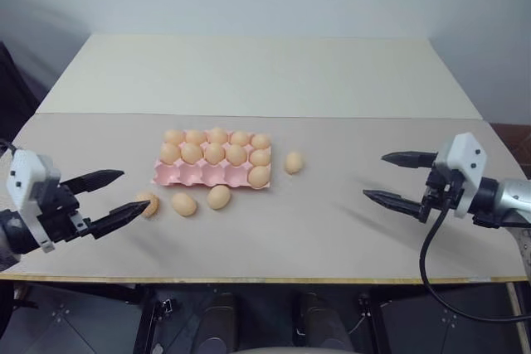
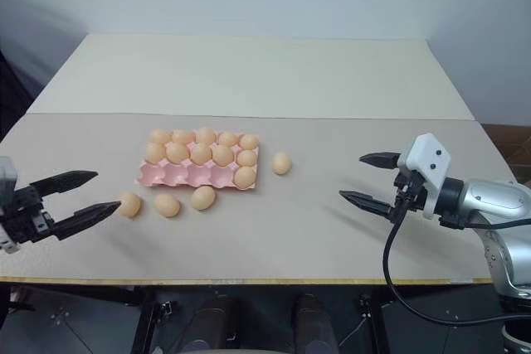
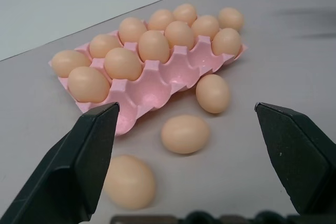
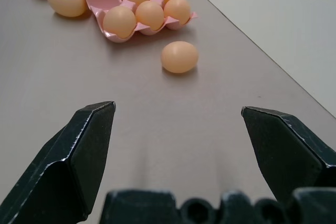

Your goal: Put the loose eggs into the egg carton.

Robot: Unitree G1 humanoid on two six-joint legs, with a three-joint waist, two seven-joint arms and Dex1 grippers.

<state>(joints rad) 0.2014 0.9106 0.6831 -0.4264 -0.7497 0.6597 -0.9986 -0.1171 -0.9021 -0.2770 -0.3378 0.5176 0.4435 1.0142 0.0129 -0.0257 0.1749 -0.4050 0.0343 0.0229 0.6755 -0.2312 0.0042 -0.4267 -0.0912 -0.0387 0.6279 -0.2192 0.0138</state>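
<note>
Tan egg [image 1: 148, 203] below left hand [image 1: 114, 196] fingertip

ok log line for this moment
left gripper open | right gripper open | loose eggs on table | egg carton near row part empty

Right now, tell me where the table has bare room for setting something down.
Free: the grey tabletop between the lone pale orange-tan egg and the right gripper, and behind the pink moulded egg carton. Crowded: the carton's front, where three loose eggs lie near the left gripper.

You have: 1 flat pink moulded egg carton [image 1: 196, 174] | 11 pale orange-tan oval eggs seated in it [image 1: 214, 153] | 4 loose eggs on the table [image 1: 216, 213]
</note>
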